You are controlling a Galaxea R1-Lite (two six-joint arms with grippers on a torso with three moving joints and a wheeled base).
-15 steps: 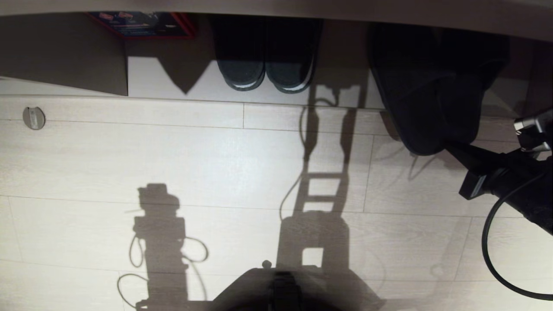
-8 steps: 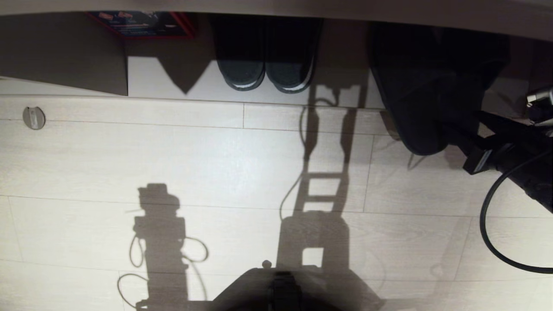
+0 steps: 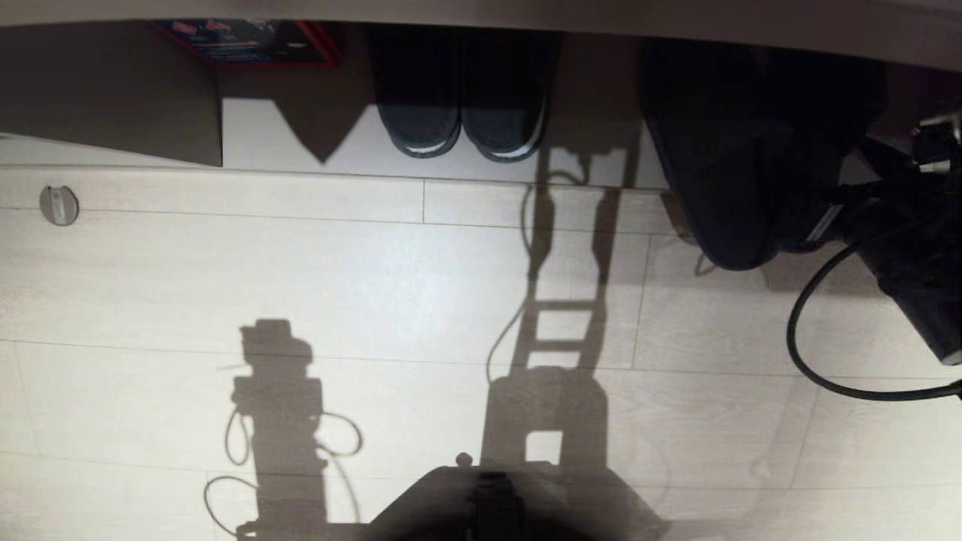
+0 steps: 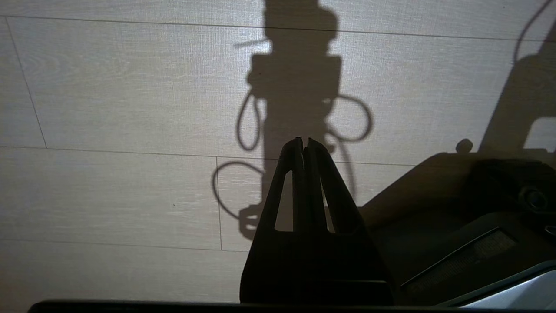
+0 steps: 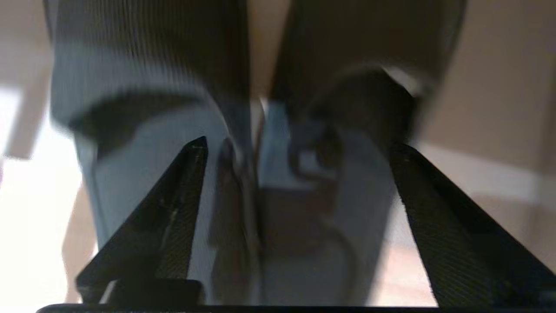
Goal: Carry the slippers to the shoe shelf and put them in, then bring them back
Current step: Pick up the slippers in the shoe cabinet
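The dark blue-grey slippers [image 3: 721,173] lie side by side in the right bay of the shoe shelf [image 3: 255,139], heels sticking out over its front edge onto the floor. My right gripper [image 3: 818,219] is at their heel ends on the right, open. In the right wrist view the slippers [image 5: 143,87] fill the picture just ahead of the right gripper [image 5: 299,147]; its fingers [image 5: 182,195] stand wide apart and grip nothing. The left gripper [image 4: 305,141] hangs shut and empty over bare floor, outside the head view.
A dark pair with white-edged soles [image 3: 466,120] sits in the middle bay, and a red-edged box [image 3: 248,41] lies further left. A dark upright panel [image 3: 113,90] closes the shelf's left. A round metal disc [image 3: 58,204] is set in the floor. The right arm's cable [image 3: 815,368] loops low.
The right gripper has opened beside the slippers. The right arm has moved toward the shelf. The slippers stay in the right bay.
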